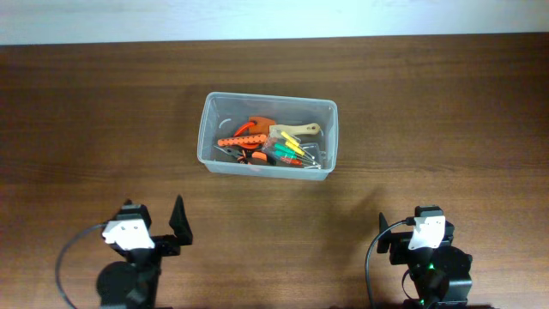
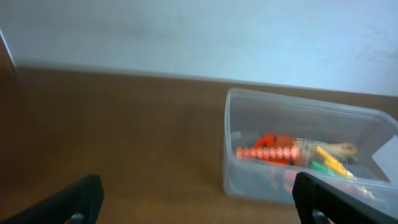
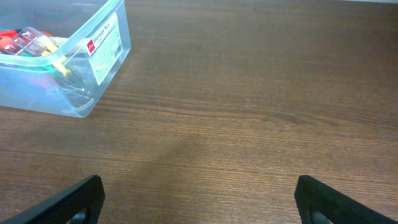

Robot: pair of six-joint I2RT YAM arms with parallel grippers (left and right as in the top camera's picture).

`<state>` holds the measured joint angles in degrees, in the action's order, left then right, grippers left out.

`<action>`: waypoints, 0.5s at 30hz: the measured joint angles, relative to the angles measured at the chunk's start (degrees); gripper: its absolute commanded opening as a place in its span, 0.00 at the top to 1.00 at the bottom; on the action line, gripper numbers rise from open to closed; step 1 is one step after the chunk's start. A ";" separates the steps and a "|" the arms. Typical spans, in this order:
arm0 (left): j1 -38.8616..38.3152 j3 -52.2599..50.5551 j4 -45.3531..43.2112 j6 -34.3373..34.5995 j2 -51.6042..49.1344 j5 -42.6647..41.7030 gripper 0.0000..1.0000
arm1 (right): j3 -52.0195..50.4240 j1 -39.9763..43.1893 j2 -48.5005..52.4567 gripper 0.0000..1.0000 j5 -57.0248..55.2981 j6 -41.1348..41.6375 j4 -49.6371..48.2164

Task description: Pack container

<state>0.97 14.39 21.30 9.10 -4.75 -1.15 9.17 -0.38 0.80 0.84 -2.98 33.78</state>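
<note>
While both arms sit back at the near edge of the wooden table (image 1: 103, 112), the one container (image 1: 270, 98) stands at the table's middle, well apart from either of them. It is a clear tub, upright and uncovered. Inside it lie one orange strip with a row of studs (image 1: 243, 137), one orange-handled tool (image 1: 256, 125), one pale wooden handle (image 1: 300, 130), and small screwdrivers in yellow (image 1: 292, 137) and green (image 1: 286, 151). How many screwdrivers there are cannot be made out. One white label (image 3: 102, 43) sits on a short wall of the tub. The left gripper (image 2: 198, 183) has its two fingers spread wide with nothing between them. The right gripper (image 3: 200, 183) is spread just as wide and is also empty, over bare wood.
</note>
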 measured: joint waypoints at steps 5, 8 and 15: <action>0.00 -7.17 -0.15 7.43 3.69 -0.20 0.01 | 0.00 0.00 0.00 0.02 0.00 0.00 0.00; -0.24 -7.80 -0.81 9.38 3.76 -0.22 0.01 | 0.00 0.00 0.00 0.02 0.00 0.00 0.00; -0.55 -8.22 -4.09 9.35 3.82 1.44 0.01 | 0.00 0.00 0.00 0.01 0.00 0.00 0.00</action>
<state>0.43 6.17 17.21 18.46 -0.93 0.30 9.17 -0.38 0.80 0.84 -2.98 33.78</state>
